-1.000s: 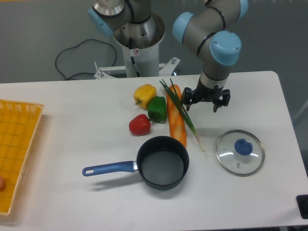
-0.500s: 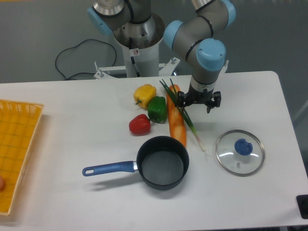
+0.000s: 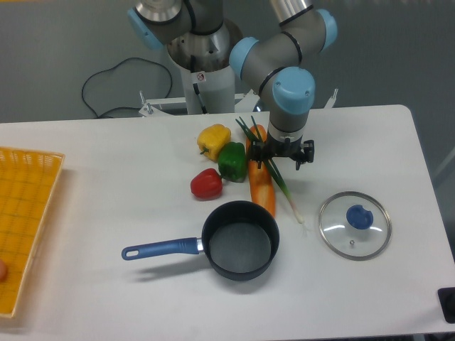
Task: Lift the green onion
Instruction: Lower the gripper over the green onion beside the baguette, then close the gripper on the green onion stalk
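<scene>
the long thin green onion (image 3: 279, 182) is lying slantwise across the top of the thick orange carrot (image 3: 260, 177), its white end on the white desk. the black two-finger pincer (image 3: 281, 153) is hovering spread open over the stalk's upper half, gripping nothing. closing and lifting are remaining, by my judgement

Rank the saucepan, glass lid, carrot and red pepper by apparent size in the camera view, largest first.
1. Saucepan, counting its blue handle.
2. Glass lid.
3. Carrot, long but narrow; partly hidden by the pincer, so unsure against the lid.
4. Red pepper, clearly smallest.
</scene>
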Robot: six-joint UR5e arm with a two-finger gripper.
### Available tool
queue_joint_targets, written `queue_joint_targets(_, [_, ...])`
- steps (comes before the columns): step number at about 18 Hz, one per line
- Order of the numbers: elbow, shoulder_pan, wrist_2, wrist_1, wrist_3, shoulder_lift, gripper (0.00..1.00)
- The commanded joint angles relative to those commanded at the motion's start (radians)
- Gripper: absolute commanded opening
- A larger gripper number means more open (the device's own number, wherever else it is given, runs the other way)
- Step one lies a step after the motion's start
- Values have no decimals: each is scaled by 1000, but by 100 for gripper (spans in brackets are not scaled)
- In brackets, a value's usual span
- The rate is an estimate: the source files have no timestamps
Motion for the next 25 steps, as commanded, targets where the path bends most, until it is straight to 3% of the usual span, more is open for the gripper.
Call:
queue_joint_targets(19, [-9, -23, 72, 0, 109, -23, 96])
queue_joint_targets(25, [-14, -25, 75, 0, 107, -29, 91])
